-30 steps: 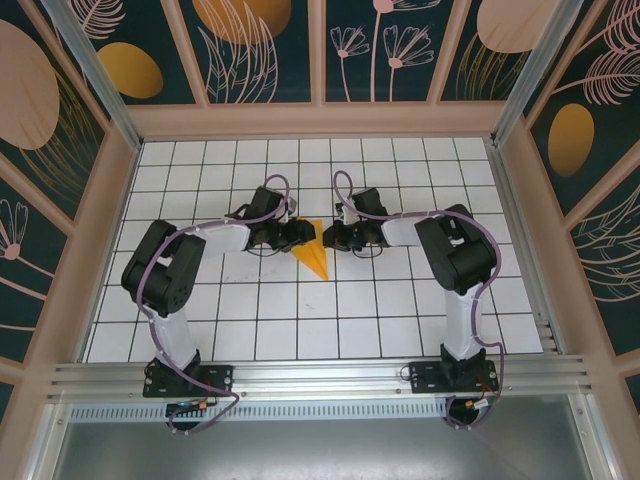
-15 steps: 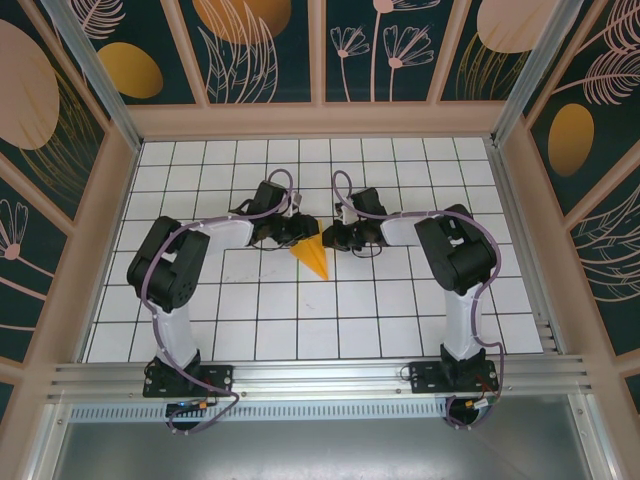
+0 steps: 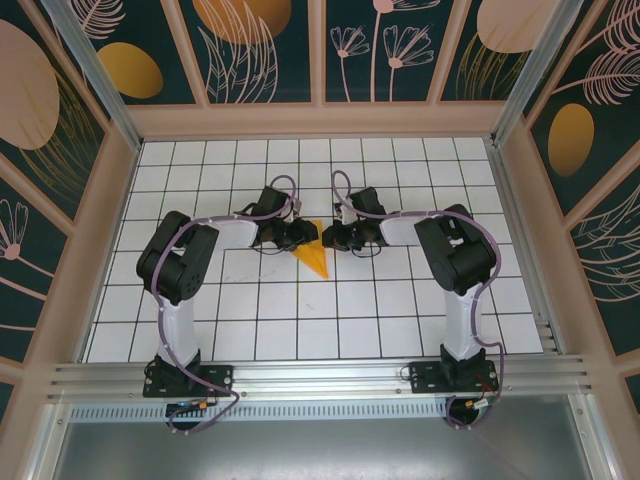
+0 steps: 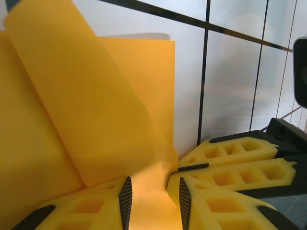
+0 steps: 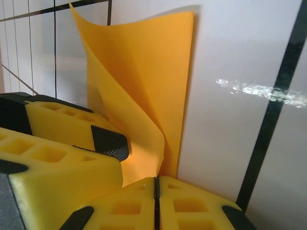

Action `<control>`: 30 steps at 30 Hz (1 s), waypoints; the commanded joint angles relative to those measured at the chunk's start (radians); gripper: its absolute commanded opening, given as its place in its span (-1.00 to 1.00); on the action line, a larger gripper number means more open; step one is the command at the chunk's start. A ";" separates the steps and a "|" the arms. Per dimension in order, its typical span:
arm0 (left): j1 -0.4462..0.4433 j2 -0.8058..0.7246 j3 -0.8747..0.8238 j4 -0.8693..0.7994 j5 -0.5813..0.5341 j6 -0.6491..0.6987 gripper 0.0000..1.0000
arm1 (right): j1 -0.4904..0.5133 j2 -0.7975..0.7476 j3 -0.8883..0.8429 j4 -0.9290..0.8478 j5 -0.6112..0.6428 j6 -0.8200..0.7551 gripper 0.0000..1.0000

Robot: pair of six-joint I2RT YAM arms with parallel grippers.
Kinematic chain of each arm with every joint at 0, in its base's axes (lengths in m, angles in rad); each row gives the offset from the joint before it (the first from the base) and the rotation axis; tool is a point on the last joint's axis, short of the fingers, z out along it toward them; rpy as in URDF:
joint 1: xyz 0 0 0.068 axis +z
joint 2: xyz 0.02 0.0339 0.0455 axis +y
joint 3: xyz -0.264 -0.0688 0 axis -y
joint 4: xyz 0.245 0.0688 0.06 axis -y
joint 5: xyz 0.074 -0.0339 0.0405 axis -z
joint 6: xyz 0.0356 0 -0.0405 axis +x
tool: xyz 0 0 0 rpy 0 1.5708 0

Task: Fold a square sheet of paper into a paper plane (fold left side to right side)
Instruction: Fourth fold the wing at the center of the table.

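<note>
paper sheet (image 3: 313, 254): part-folded to a point, mid tiled table (image 3: 400, 320), one flap curled up | left gripper (image 4: 153, 197): jaws part open, tips against that flap, nothing between them | right gripper (image 5: 156, 190): jaws together, tips at the sheet's edge | risk: flap slips or sheet skids, so the crease lands crooked

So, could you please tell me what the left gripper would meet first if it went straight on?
The left gripper would probably push straight into the raised paper just ahead of its jaws.
</note>
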 commanded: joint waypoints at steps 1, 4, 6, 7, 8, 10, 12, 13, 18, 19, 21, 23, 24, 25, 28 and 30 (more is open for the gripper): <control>-0.004 0.026 -0.004 -0.026 -0.039 0.016 -0.30 | 0.020 0.039 -0.010 -0.071 0.053 -0.021 -0.79; -0.004 0.033 -0.021 -0.015 -0.038 0.012 -0.31 | 0.018 0.016 -0.012 -0.053 0.045 -0.018 -0.77; -0.004 0.036 -0.030 -0.013 -0.041 0.012 -0.31 | 0.015 -0.012 -0.011 -0.045 0.041 -0.016 -0.68; -0.004 0.038 -0.035 -0.013 -0.045 0.011 -0.31 | 0.011 -0.032 -0.010 -0.046 0.041 -0.017 -0.61; -0.004 0.040 -0.038 -0.013 -0.047 0.010 -0.31 | 0.008 -0.052 -0.008 -0.046 0.042 -0.018 -0.56; -0.004 0.044 -0.045 -0.007 -0.046 0.006 -0.31 | -0.004 -0.100 -0.008 -0.055 0.049 -0.020 -0.43; -0.004 0.048 -0.052 0.004 -0.043 0.001 -0.32 | -0.012 -0.145 -0.008 -0.083 0.065 -0.032 -0.36; -0.004 0.046 -0.055 0.008 -0.044 -0.003 -0.32 | -0.012 -0.168 -0.011 -0.104 0.078 -0.040 -0.33; -0.004 0.042 -0.057 0.010 -0.045 -0.004 -0.33 | 0.017 -0.250 -0.080 -0.113 0.033 -0.044 -0.33; -0.004 0.042 -0.057 0.010 -0.045 -0.004 -0.33 | 0.022 -0.256 -0.093 -0.111 0.018 -0.040 -0.33; -0.004 0.041 -0.057 0.010 -0.044 -0.004 -0.33 | 0.067 -0.254 -0.112 -0.093 -0.018 -0.024 -0.35; -0.004 0.037 -0.056 0.007 -0.045 -0.002 -0.33 | 0.094 -0.241 -0.128 -0.067 -0.044 -0.004 -0.35; -0.004 0.037 -0.057 0.006 -0.046 -0.002 -0.33 | 0.106 -0.229 -0.130 -0.059 -0.048 0.001 -0.36; -0.003 0.037 -0.055 0.005 -0.046 -0.001 -0.33 | 0.114 -0.215 -0.125 -0.057 -0.048 0.001 -0.36; -0.004 0.035 -0.055 0.004 -0.047 0.001 -0.34 | 0.125 -0.177 -0.100 -0.066 -0.046 -0.010 -0.36; -0.003 0.036 -0.057 0.004 -0.047 0.001 -0.34 | 0.127 -0.164 -0.088 -0.077 -0.033 -0.020 -0.36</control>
